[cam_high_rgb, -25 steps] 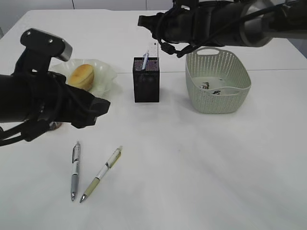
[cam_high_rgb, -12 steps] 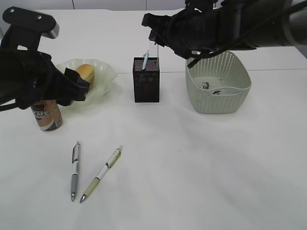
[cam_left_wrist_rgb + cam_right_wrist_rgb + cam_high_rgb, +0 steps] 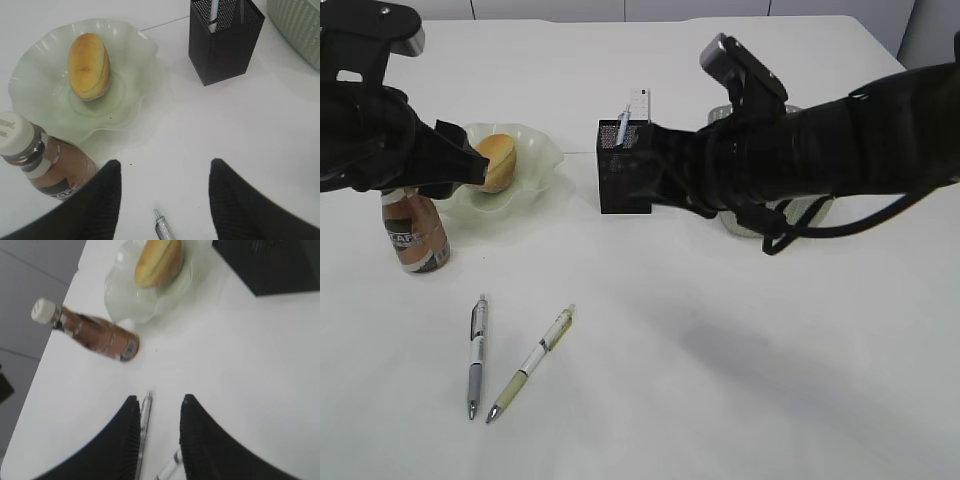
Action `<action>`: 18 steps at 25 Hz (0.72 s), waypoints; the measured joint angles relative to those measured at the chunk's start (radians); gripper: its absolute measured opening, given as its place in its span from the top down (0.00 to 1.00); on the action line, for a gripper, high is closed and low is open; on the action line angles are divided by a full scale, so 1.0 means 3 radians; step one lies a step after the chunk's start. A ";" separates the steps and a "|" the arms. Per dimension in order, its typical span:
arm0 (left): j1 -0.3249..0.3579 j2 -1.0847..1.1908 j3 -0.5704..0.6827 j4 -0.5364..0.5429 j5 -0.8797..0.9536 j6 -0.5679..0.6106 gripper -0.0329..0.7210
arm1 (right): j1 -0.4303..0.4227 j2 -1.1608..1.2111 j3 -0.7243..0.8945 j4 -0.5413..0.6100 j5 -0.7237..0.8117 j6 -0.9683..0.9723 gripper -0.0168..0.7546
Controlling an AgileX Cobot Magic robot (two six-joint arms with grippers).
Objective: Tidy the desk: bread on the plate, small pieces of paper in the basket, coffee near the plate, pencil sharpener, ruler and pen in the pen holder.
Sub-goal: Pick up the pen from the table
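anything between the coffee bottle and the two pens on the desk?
No. In the exterior view the desk is bare between the coffee bottle and the two pens; the left wrist view shows the same.

left arm (image 3: 370, 140) sits at far left, raised, wrist angled down; left gripper (image 3: 162, 200) has jaws apart w/ nothing between them. right arm (image 3: 820, 150) stretches across from the right edge toward centre, raised. right gripper (image 3: 157, 435) fingers parted a little, nothing gripped.
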 joint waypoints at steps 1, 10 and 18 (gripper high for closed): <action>0.0000 0.0000 -0.0005 -0.0014 0.0014 0.0000 0.42 | 0.0000 -0.0029 0.0050 -0.0196 0.0073 0.0196 0.67; -0.0007 0.0000 -0.0013 -0.0068 0.0026 0.0009 0.47 | 0.0000 -0.0109 0.0104 -0.3492 0.1102 0.2821 0.67; -0.0007 -0.0008 -0.0019 -0.0255 0.0243 0.0015 0.49 | 0.0000 -0.0117 0.0026 -0.4360 0.2040 0.3392 0.67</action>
